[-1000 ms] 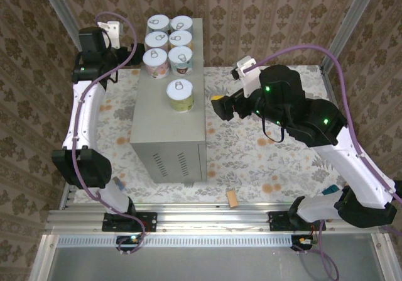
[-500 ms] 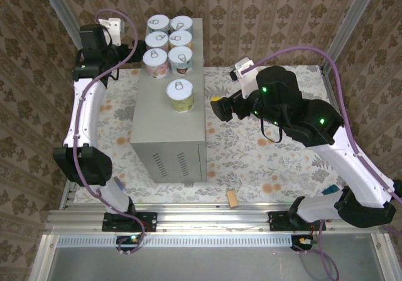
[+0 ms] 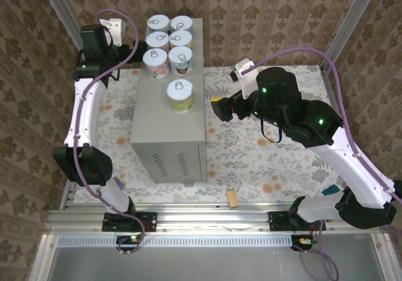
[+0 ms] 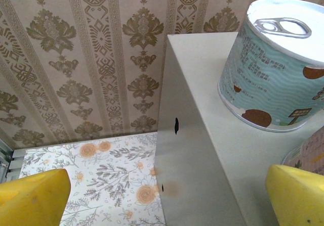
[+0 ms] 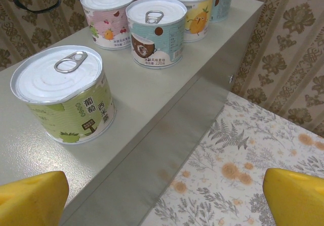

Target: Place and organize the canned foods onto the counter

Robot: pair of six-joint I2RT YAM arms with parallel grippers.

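Cans upright on counter, tabs up — counter long axis near-to-far — left fingers, right fingers wide, empty.

I see my yellow fingers spread wide apart. Just beyond the left finger, a green-labelled can stands on the grey counter. A blue can, pink can and yellow can stand farther ahead. The floral floor lies beyond the right finger.

Your box stands on the table, a bit to your left. Six cans sit close together on its far end, in two rows. One can sits alone on top, nearer to you, apart from them.
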